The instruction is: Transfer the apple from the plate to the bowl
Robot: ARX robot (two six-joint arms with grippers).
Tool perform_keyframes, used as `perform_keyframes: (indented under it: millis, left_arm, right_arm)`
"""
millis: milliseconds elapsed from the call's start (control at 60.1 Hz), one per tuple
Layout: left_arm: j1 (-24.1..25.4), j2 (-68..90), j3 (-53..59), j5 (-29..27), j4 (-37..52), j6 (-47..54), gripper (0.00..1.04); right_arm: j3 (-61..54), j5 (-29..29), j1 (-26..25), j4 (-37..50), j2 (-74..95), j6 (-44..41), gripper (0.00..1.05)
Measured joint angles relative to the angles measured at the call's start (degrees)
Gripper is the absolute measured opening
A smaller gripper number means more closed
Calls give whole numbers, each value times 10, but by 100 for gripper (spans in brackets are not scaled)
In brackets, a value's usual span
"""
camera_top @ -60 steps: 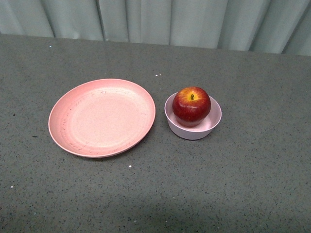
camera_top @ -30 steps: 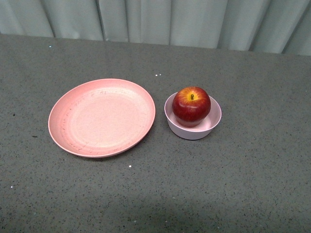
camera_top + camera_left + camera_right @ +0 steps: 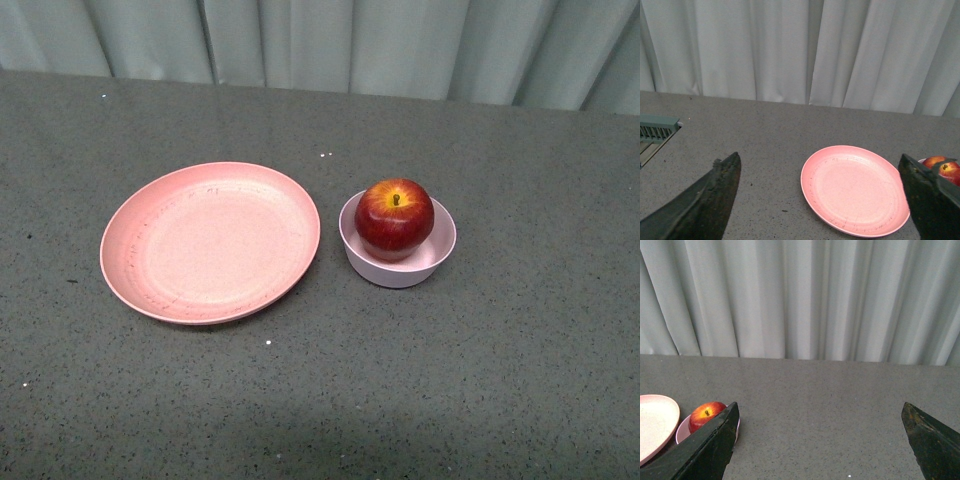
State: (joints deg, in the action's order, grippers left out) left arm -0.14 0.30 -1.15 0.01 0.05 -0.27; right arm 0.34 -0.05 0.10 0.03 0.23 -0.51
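Front view: apple point(image 3: 394, 218) seated in bowl point(image 3: 398, 246), right of centre frame, stem up, yellow patch on top. Plate point(image 3: 209, 241) just left of bowl, bare, rims near or touching; cannot tell which. Grey speckled bench point(image 3: 500, 380) under both, pale curtain point(image 3: 330, 45) across top of frame. No arm in this view.

Left wrist view: left tool point(image 3: 822, 200) spread wide, holding nothing, dark fingers at lower left and lower right corners of frame. Plate at lower centre between them, sliver of apple at right edge behind one finger. Grey slatted object point(image 3: 655, 131) at left edge, kind unclear.

Right wrist view: right tool point(image 3: 822, 440) likewise spread and holding nothing, fingers at lower corners. Apple and bowl at lower left, partly behind one finger, plate edge beside them. Both tools well apart from the fruit.

Judged from this layout: transfer done, apple off plate and resting in bowl, both tools clear. Step in hand looks like the finish or retreat. Next move likely calls for little more than keeping arms clear and away from bowl so nothing is nudged; apple sits high above the rim, so a knock could tip it out.

Brands, labels, writing: none readable on apple, plate, bowl, bench or curtain.
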Motion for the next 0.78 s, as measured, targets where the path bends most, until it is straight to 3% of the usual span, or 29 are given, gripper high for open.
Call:
perform_keyframes:
  millis: [783]
  left_arm:
    - [0,0,0,0,0,0,98]
  right_arm:
    - [0,0,0,0,0,0,95]
